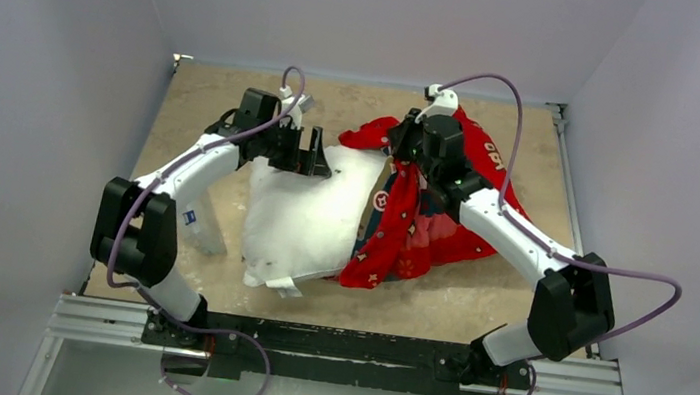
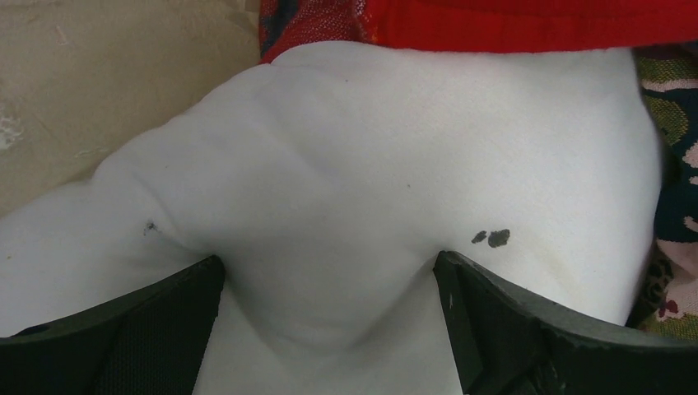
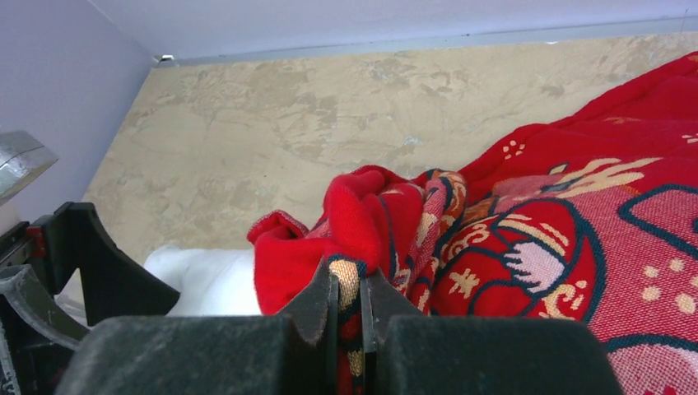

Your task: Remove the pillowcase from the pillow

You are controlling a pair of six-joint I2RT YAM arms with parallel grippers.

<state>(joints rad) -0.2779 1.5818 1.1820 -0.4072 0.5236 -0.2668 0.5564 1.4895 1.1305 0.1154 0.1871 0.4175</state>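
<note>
Most of the job is still ahead. Nearest the arm bases, the pillow lies bare and white on the table, its small tag at the near corner, with no red cloth over its near or left side. Just to its right the pillowcase lies in a crumpled heap, touching the pillow's right edge and running up toward the far side. Farther back, the left gripper sits on the pillow's far portion. Its jaws are spread wide with the stuffing bulging up between them, so it presses on the cushion and has hold of nothing. Beyond it, in the left wrist view, a band of red cloth crosses the pillow's far edge. Whether that corner is tucked inside the cover or merely lies beside it, I cannot tell. Farthest back, the right gripper is pinched tight on a folded hem of the pillowcase, the cloth bunched above its tips. By my reading, what is left is large: get the cushion into the red pillowcase.
</note>
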